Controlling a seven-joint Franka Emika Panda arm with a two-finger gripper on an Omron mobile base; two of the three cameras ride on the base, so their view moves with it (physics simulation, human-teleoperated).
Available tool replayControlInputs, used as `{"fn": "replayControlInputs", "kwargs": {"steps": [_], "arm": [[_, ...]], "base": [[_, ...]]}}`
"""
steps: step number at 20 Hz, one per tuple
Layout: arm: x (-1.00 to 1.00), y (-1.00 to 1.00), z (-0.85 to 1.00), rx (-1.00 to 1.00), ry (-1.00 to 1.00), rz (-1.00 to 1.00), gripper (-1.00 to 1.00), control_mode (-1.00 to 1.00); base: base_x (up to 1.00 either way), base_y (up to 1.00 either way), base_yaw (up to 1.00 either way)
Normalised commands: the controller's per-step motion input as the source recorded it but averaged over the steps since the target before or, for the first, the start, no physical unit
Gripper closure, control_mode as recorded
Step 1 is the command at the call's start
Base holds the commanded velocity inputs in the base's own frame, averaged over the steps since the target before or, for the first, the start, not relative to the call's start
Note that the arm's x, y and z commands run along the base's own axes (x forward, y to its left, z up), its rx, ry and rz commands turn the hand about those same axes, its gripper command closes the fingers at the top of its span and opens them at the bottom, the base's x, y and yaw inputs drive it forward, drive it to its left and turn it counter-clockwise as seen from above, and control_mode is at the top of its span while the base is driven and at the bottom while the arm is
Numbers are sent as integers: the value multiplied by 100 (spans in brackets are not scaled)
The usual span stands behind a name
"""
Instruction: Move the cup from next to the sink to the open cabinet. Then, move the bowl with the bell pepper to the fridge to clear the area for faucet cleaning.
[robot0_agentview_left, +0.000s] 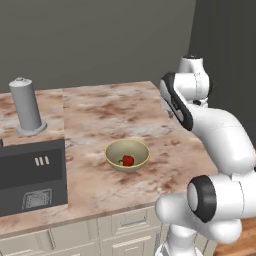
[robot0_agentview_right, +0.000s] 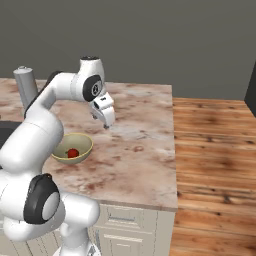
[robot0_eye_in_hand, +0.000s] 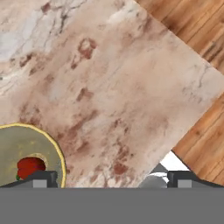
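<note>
Kitchen counter (robot0_agentview_left: 100, 115): gripper (robot0_agentview_right: 106, 120) hangs empty, jaws spread wide, beside bowl (robot0_agentview_left: 127, 155) holding bell pepper (robot0_agentview_left: 128, 160); best approach likely descend over near rim, pinch wall, lift level

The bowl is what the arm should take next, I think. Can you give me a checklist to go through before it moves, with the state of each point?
1. Bowl stands upright on the counter: ok.
2. Pepper lies inside the bowl: ok.
3. Tool open and empty: ok.
4. Tool is over the bowl: not ok; it hangs above bare counter to one side, and the hand view has the bowl at its lower left edge.
5. Space around the bowl free of other things: ok; the sink and the grey cylinder stand apart from it.
6. Way to the fridge free: cannot tell.
</note>
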Motion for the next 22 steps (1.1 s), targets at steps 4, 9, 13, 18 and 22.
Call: {"fn": "replayControlInputs", "kwargs": {"steps": [4,9,13,18,22], "arm": [[42,27,-96,28,10,55,-100,-100],[34,11,-44,23,6,14,-100,-100],[-1,0,-17,-2,3,0,-100,-100],[-30,45,-47,0,0,11,-100,-100],[-9,60,-40,0,0,10,-100,-100]], "base": [[0,0,0],[0,0,0],[0,0,0],[0,0,0],[0,0,0]]}}
